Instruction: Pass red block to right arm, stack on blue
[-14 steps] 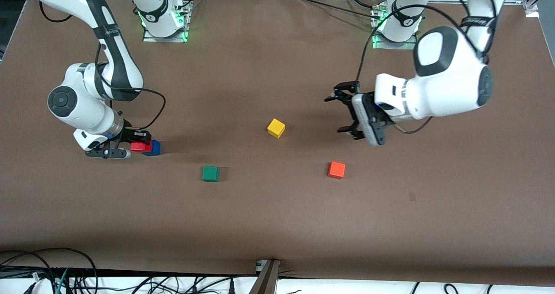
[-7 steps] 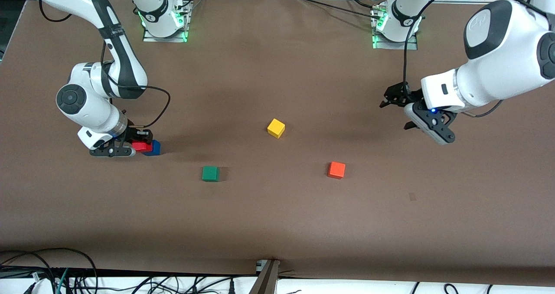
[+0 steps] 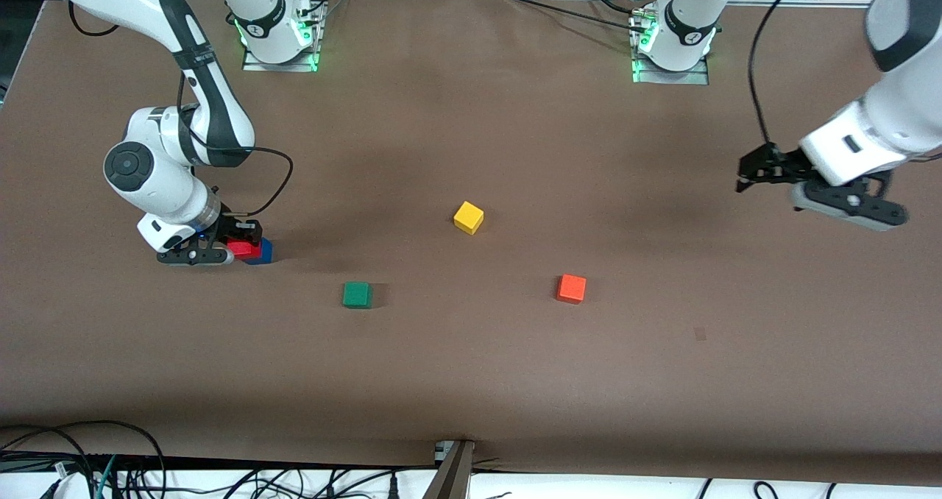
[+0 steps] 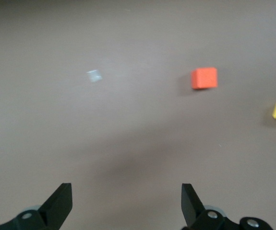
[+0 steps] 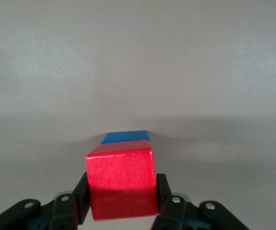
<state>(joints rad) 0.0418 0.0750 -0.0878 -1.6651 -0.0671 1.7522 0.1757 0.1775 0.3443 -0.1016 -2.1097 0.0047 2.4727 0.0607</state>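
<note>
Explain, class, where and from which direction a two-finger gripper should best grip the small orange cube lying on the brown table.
Grip the small orange cube across two opposite vertical faces, coming straight down from above. It sits flat on the brown table with open space all round, so either pair of parallel sides probably suits; align the fingers with its slight rotation.

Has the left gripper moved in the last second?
Yes. The left gripper has swung away from the yellow cube, toward the left arm's end of the table, open.
</note>
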